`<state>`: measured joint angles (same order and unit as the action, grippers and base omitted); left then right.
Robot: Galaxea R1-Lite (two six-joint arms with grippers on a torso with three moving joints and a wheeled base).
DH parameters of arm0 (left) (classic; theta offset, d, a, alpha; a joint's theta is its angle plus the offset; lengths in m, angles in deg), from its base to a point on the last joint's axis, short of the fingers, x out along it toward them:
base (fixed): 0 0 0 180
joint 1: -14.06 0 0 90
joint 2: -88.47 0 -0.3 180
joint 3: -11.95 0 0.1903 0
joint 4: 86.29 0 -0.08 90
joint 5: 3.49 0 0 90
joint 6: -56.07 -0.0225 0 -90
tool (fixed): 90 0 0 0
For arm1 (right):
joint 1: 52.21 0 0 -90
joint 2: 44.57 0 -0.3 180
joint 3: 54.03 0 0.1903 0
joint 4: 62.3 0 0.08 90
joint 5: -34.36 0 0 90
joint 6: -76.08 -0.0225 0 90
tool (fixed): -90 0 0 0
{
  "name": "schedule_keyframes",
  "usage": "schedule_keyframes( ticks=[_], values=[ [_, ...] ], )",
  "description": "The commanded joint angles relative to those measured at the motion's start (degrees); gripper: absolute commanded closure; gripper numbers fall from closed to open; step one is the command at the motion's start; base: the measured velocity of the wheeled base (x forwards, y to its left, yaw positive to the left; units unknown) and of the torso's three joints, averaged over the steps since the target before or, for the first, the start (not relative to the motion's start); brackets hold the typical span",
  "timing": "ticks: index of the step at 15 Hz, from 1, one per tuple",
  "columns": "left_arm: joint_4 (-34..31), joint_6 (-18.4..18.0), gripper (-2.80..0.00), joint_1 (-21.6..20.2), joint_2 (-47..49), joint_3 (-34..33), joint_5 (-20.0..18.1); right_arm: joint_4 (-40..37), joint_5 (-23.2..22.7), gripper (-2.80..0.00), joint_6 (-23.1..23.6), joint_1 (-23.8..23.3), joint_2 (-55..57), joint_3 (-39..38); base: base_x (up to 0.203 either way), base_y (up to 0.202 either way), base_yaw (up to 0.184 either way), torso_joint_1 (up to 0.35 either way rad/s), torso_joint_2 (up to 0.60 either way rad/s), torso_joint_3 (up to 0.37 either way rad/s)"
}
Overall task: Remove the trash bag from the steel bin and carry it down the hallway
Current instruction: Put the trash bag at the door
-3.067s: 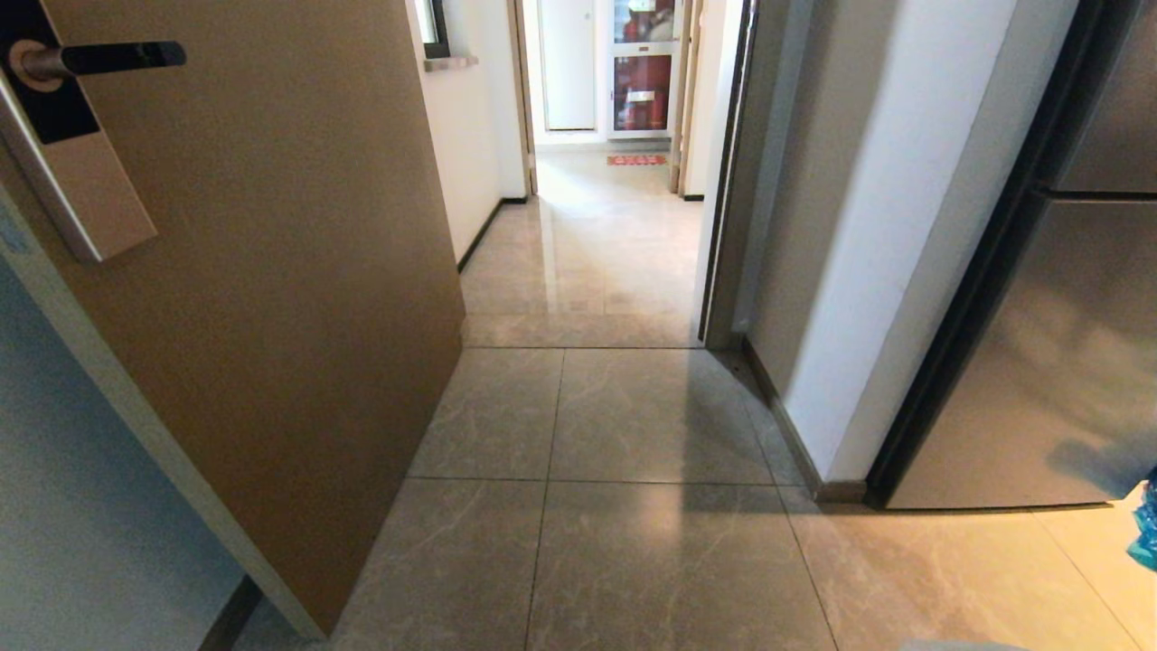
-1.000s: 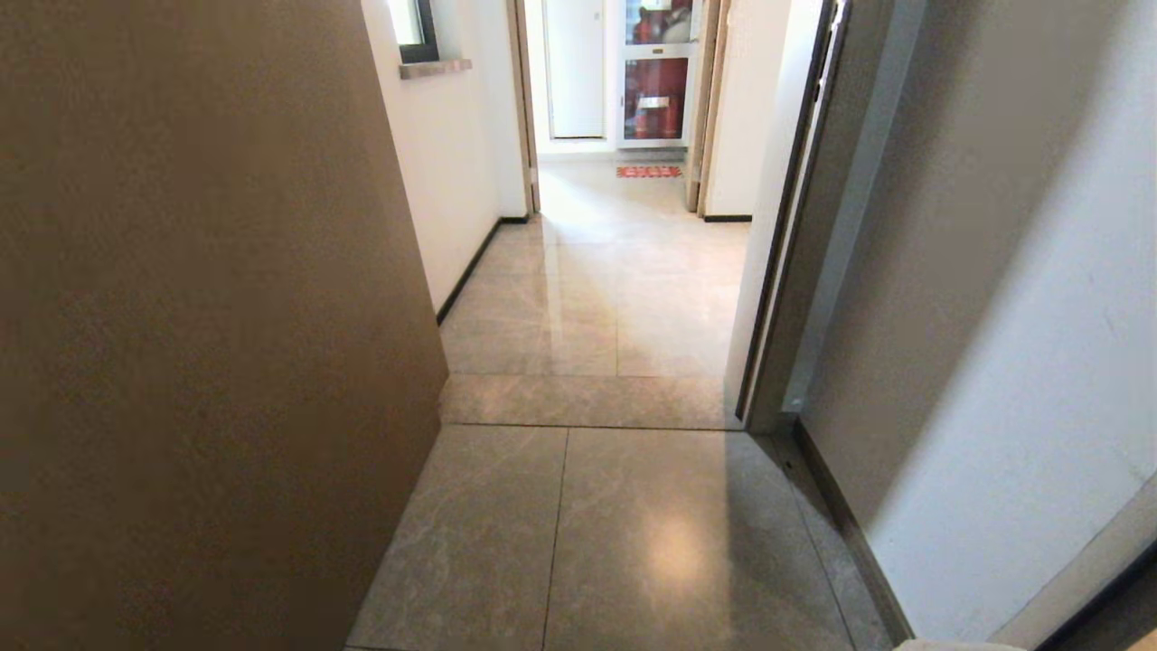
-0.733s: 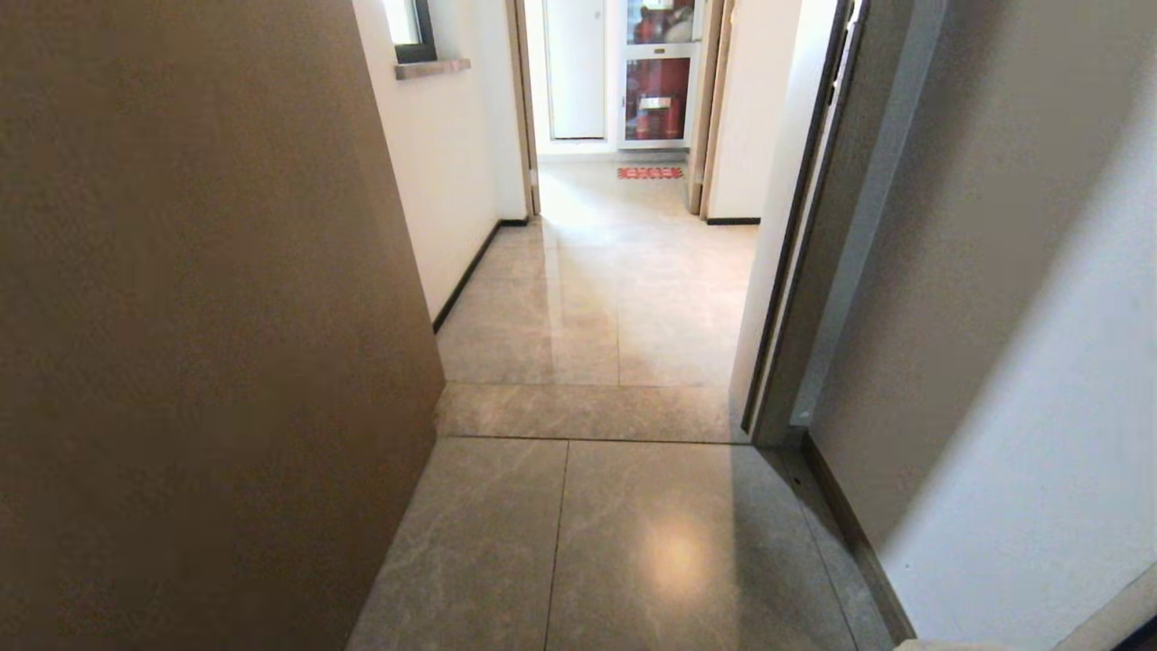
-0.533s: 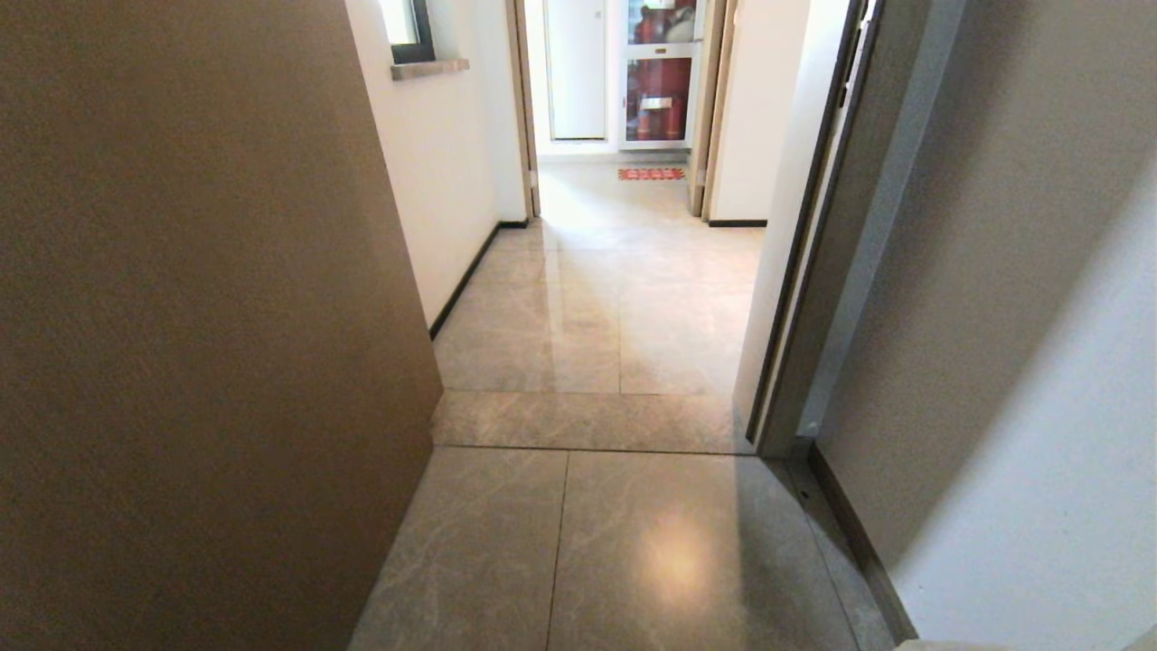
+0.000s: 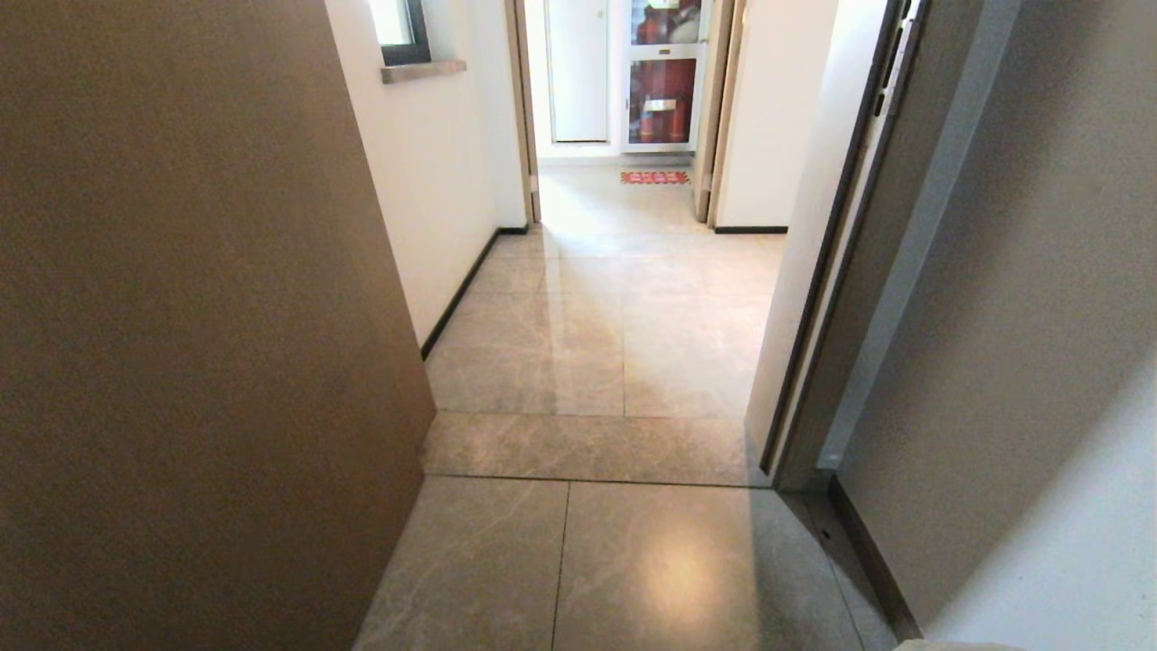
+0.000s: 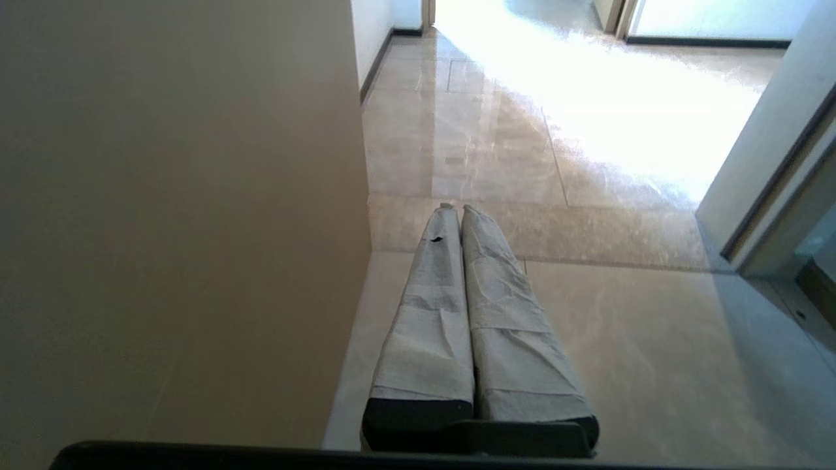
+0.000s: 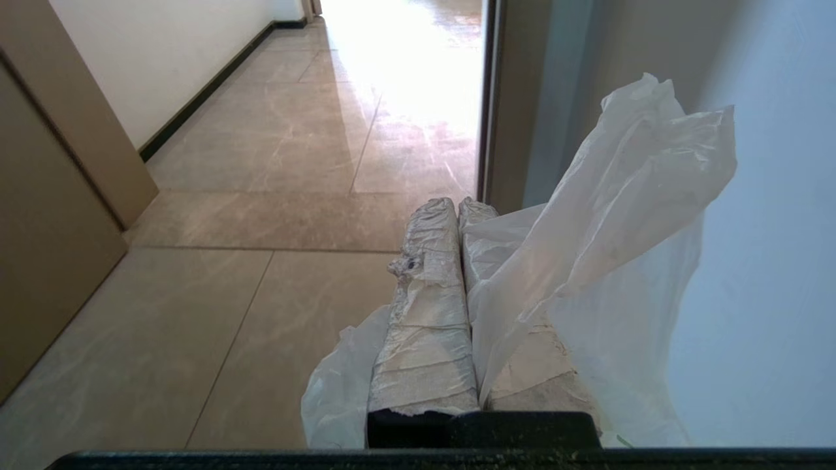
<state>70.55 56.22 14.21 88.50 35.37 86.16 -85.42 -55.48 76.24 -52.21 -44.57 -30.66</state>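
In the right wrist view my right gripper (image 7: 458,203) is shut on the trash bag (image 7: 614,215); thin white plastic is pinched between its taped fingers, billows up on one side and hangs below on the other. My left gripper (image 6: 456,209) is shut with nothing between its taped fingers, held above the floor beside the brown door. The hallway (image 5: 615,271), with glossy beige tiles, white walls and black skirting, lies straight ahead past a doorway threshold (image 5: 587,448). The steel bin is out of view. Neither arm shows in the head view.
An open brown door (image 5: 199,344) fills the left side. A dark door frame (image 5: 841,271) and a white wall (image 5: 1021,380) close in on the right. At the hallway's far end stand a glass-fronted cabinet (image 5: 658,90) and a red floor mat (image 5: 654,177).
The whole view has shifted: the base has driven forward toward the doorway, so the threshold and hallway sit closer and the door handle and steel appliance have left the picture.
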Motion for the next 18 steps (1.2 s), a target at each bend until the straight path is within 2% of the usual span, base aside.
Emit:
schedule_keyframes(
  ticks=[1,18],
  values=[
    [-0.03,0.03,0.0,0.02,-0.02,0.04,-0.01,0.02,0.02,0.0,0.02,0.0,0.09,0.0,0.191,0.0,0.0,0.002,0.0,-0.001],
    [-0.03,0.03,0.0,0.02,-0.02,0.04,-0.01,0.11,0.02,0.0,0.02,0.0,0.09,0.0,0.193,0.0,0.001,0.003,0.0,0.003]
  ],
)
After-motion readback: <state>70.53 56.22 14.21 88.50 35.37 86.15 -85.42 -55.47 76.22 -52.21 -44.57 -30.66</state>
